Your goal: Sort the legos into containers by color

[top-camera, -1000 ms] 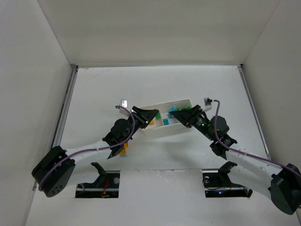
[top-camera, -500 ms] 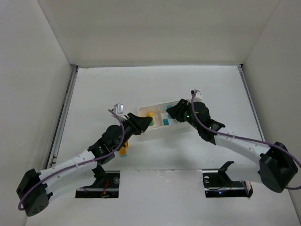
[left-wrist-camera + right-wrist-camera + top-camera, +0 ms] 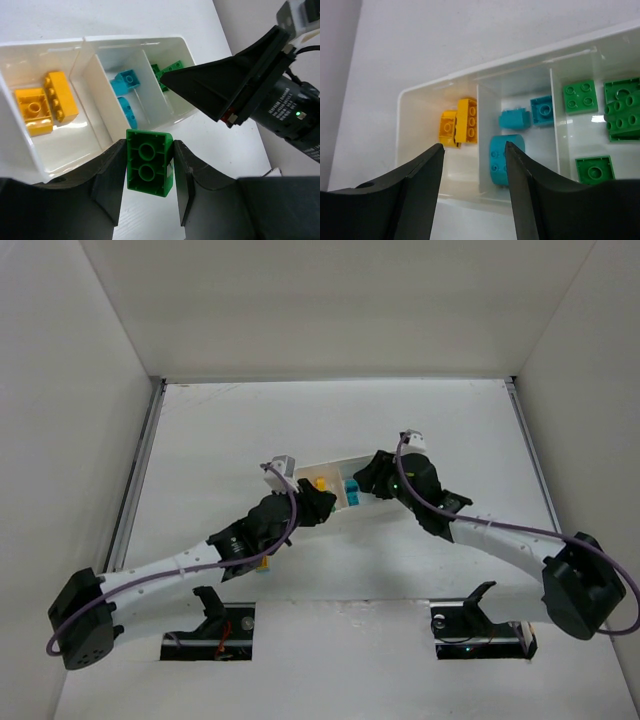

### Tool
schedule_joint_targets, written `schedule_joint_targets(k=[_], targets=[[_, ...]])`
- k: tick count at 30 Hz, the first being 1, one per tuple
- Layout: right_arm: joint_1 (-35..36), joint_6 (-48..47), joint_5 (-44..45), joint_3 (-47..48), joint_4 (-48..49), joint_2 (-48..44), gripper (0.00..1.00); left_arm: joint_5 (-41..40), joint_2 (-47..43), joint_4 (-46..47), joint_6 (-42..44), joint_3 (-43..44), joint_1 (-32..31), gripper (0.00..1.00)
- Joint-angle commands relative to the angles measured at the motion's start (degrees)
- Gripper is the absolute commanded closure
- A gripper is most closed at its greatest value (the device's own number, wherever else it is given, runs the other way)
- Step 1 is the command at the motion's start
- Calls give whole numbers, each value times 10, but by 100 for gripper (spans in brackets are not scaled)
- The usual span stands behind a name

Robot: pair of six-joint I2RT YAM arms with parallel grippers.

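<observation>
The white tray (image 3: pixel 332 464) has three containers in a row. Orange-yellow legos (image 3: pixel 44 98) lie in its left one, cyan legos (image 3: pixel 128 90) in the middle one, and green legos (image 3: pixel 168 71) in the right one. My left gripper (image 3: pixel 148 148) is shut on a green lego (image 3: pixel 148 165), held just off the tray's near wall (image 3: pixel 30 165), by the middle divider. My right gripper (image 3: pixel 472 152) hangs open with nothing between its fingers. It is above the divider between the yellow legos (image 3: pixel 460 122) and the cyan legos (image 3: pixel 506 150). Several green legos (image 3: pixel 600 115) lie to its right.
A loose yellow and cyan lego (image 3: pixel 263 562) lies on the table under the left arm. The right gripper's black body (image 3: pixel 230 82) hangs right over the tray's green end, close to my left gripper. White walls enclose the table on three sides.
The left arm has turned and kept its green lego close to the tray. The right gripper has moved down over the tray.
</observation>
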Motion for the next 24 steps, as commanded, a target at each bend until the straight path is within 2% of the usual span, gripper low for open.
schedule_joint_targets(k=[1,4,7,10,18,22,24], targets=[[-11,-7,14,-13,31,-53,42,-8,47,41,32,59,-15,83],[-37,-6,30,-61,51,-112,48,-4,117,59,46,105,-21,83],[-82,-4,72,-121,58,-182,68,-2,198,71,54,166,-22,82],[-127,-1,97,-166,55,-233,71,-1,279,75,44,232,-20,81],[-148,33,128,-225,82,-282,57,0,450,88,50,369,-7,79],[-149,36,126,-232,84,-301,51,-4,507,88,59,415,-5,73],[-147,36,126,-235,84,-311,50,-4,524,88,57,427,-3,66]])
